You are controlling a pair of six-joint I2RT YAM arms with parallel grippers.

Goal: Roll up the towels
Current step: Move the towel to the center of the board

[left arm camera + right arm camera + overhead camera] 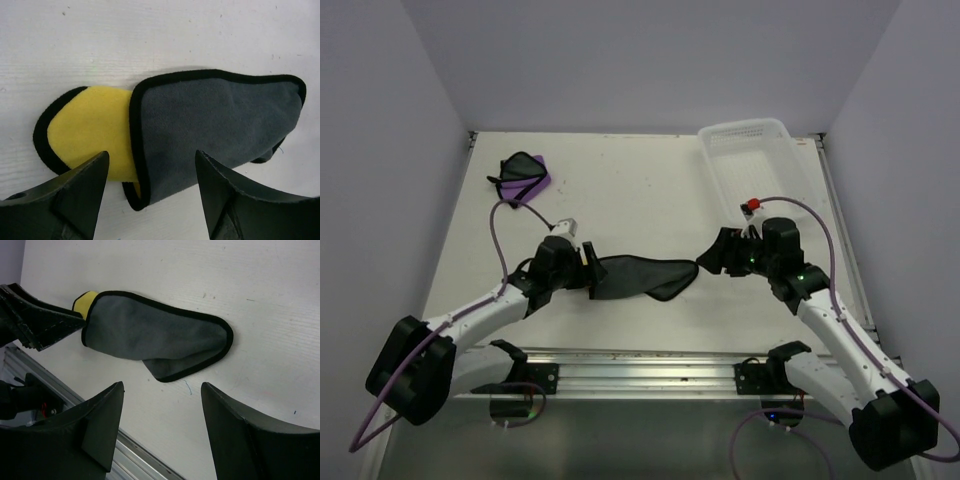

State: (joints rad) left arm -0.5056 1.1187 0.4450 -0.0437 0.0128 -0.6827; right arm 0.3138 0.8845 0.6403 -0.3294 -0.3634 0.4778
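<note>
While both arms reach low over the white table (640,190), the small yellow cloth towel (638,276) with a grey reverse and black edging lies flat near the front middle, between the left tool (590,264) and the right tool (705,262). It is folded so that mostly grey faces up; the left wrist view shows a rounded yellow patch at one end, with the grey flap's black border crossing over it. The left tool's fingers are spread wide and pinch nothing, the cloth lying on the table below the gap. The right tool is spread too, the towel's narrow end just ahead of it and untouched. The small purple cloth towel (523,176), also black-edged, lies bunched at the far left. A white perforated plastic basket (750,129) rests at the far right.
</note>
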